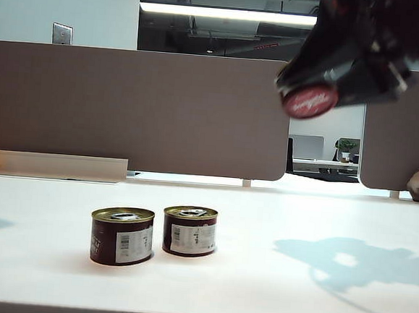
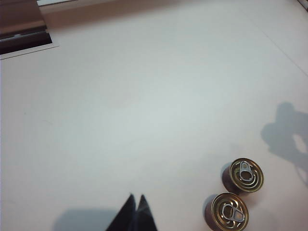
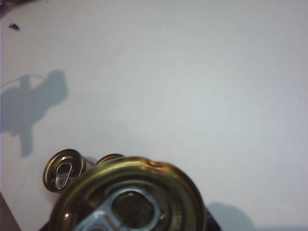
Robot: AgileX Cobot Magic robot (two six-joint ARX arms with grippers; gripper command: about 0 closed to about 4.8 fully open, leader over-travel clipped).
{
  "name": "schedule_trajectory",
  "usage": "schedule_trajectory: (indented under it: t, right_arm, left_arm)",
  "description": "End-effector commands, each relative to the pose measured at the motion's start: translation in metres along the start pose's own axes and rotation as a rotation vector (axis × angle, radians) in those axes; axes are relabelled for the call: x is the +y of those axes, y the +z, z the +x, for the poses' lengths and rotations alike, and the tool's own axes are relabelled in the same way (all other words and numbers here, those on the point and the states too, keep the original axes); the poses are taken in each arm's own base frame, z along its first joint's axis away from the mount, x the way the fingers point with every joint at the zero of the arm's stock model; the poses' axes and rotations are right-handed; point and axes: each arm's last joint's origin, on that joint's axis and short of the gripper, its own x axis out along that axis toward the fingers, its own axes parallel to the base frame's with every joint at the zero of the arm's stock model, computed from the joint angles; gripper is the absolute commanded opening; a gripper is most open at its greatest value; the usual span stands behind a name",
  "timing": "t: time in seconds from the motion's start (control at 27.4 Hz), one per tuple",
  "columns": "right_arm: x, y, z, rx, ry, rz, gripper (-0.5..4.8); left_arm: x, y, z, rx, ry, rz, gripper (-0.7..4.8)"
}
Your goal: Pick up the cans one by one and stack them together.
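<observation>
Right gripper (image 1: 324, 89) held one can (image 1: 310, 101) high above the table (image 1: 271, 292).
Its jaws stood partly apart, clamped on that can, red base showing. Two other cans (image 1: 122, 235) (image 1: 189, 230) stood upright, just beside each other, untouched. Left gripper (image 2: 135, 211) hovered high and well off to their left, fingers pressed together, empty.

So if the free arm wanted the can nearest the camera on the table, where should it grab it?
Likely from straight above, fingers closing on opposite sides of the round wall of the nearer can. It stands upright, lid up; the second can stands close beside it, so keep the fingers off that side.
</observation>
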Motion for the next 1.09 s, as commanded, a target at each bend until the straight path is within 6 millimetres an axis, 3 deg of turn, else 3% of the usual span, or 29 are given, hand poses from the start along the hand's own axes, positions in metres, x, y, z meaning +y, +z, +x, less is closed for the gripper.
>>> schedule_trajectory:
  t: [0.04,0.15,0.4,0.66,1.09]
  right_arm:
    - [0.002,-0.011,0.007,-0.055,0.045,-0.048,1.03]
    - [0.011,-0.028,0.020,-0.076,0.103,-0.110,1.03]
    - [0.029,-0.035,0.047,-0.075,0.197,-0.202,1.03]
    - [0.031,-0.045,0.070,-0.046,0.225,-0.221,1.03]
    - [0.026,-0.051,0.093,-0.078,0.254,-0.233,1.08]
  left_arm:
    - [-0.001,0.002,-0.004,-0.024,-0.012,0.009,-0.06]
    - [-0.003,0.002,-0.007,-0.038,-0.022,0.015,-0.06]
    - [-0.004,0.002,-0.012,-0.056,-0.020,0.023,-0.06]
    - [-0.007,0.001,-0.020,-0.084,-0.016,0.035,-0.06]
    - [-0.009,0.000,-0.027,-0.097,-0.013,0.061,-0.06]
